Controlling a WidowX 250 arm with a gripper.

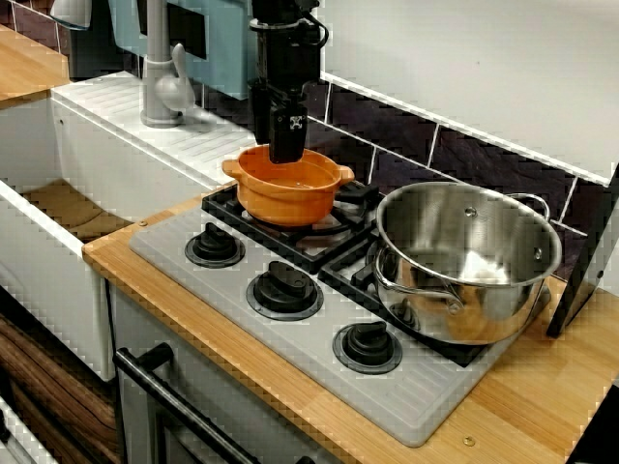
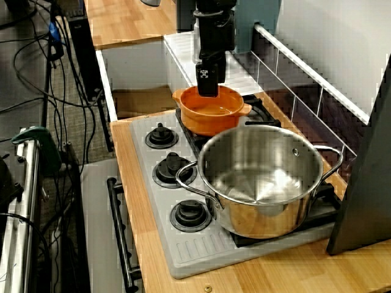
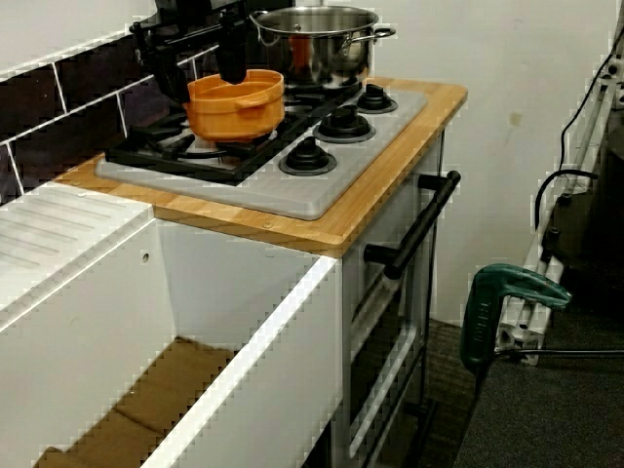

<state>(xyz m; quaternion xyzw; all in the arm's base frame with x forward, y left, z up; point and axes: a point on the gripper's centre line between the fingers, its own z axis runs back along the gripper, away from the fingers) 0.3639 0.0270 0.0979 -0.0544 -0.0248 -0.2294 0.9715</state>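
An orange two-handled pot (image 1: 285, 205) stands on the stove's back-left burner grate (image 1: 319, 237). My black gripper (image 1: 287, 153) hangs straight down over it, its tips at the pot's far rim, seemingly just inside. In the view from the stove's right end the gripper (image 2: 208, 91) covers the pot's (image 2: 211, 119) back rim. From the sink side the gripper (image 3: 231, 70) meets the pot (image 3: 234, 107) at its rim. The fingers show apart with a gap between them, so the jaws are open. The pot looks empty.
A large steel pot (image 1: 484, 309) sits on the right burner, close to the orange one. Three black knobs (image 1: 284, 288) line the stove's front. A grey faucet (image 1: 160, 77) and a white sink (image 1: 68, 208) lie left. A dark panel (image 1: 585, 271) leans at the far right.
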